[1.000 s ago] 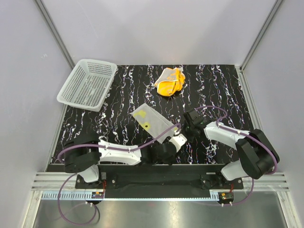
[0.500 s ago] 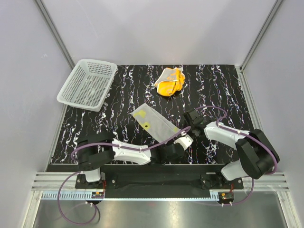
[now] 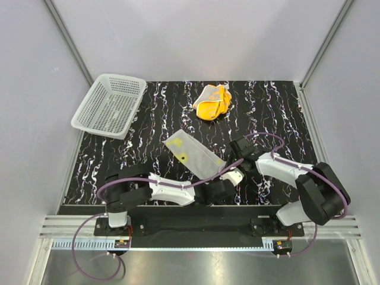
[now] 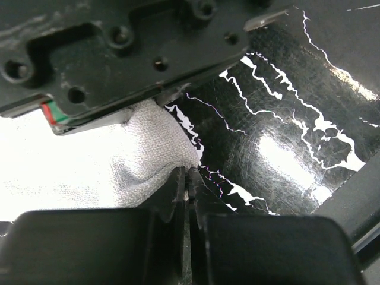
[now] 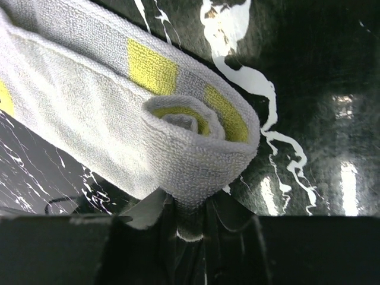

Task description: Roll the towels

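pale towel flat | left gripper, right gripper at its near-right end | orange towel crumpled, far side | basket far-left

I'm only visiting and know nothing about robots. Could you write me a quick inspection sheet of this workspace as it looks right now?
Surface: black tabletop, glossy, with white veining.
Job's things: pale towel lies diagonally, its near end partly rolled; orange towel is crumpled at the far side, away from both arms.
Clutter: white mesh basket at the far left.
Grippers: right gripper pinches the pale towel's rolled end; left gripper is shut at the towel's corner, and I cannot tell whether it grips cloth.
Cables: purple cable runs along each arm.
Surroundings: grey walls with metal frame posts.
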`<state>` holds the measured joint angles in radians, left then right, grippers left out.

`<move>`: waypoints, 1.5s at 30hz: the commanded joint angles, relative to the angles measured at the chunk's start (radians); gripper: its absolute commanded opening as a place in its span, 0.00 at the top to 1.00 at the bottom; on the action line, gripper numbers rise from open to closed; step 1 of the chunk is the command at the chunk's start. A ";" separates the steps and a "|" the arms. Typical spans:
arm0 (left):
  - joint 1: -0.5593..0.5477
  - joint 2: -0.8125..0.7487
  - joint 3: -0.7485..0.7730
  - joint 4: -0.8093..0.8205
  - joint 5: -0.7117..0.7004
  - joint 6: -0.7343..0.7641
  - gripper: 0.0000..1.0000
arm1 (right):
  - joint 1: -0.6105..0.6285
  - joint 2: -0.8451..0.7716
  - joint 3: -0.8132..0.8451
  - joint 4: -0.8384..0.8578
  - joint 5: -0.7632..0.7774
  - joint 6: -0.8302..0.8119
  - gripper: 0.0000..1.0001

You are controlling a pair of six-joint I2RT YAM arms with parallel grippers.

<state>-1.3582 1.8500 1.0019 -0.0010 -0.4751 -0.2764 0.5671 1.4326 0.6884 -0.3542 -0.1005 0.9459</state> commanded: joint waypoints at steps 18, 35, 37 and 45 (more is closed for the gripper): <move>0.096 -0.181 -0.075 0.050 0.326 -0.147 1.00 | 0.010 -0.136 0.206 -0.420 0.344 -0.065 0.16; 0.299 -0.206 -0.279 0.426 0.737 -0.490 1.00 | -0.041 -0.454 0.103 -0.313 0.216 -0.070 0.03; 0.335 -0.204 -0.334 0.533 0.798 -0.573 1.00 | -0.041 -0.495 0.057 -0.267 0.144 -0.064 0.03; 0.447 -0.187 -0.378 0.704 0.958 -0.781 1.00 | -0.039 -0.521 -0.073 -0.114 -0.021 -0.021 0.04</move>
<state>-0.9337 1.6859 0.6277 0.5274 0.3679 -0.9333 0.5297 0.9230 0.6422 -0.5770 -0.0322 0.8978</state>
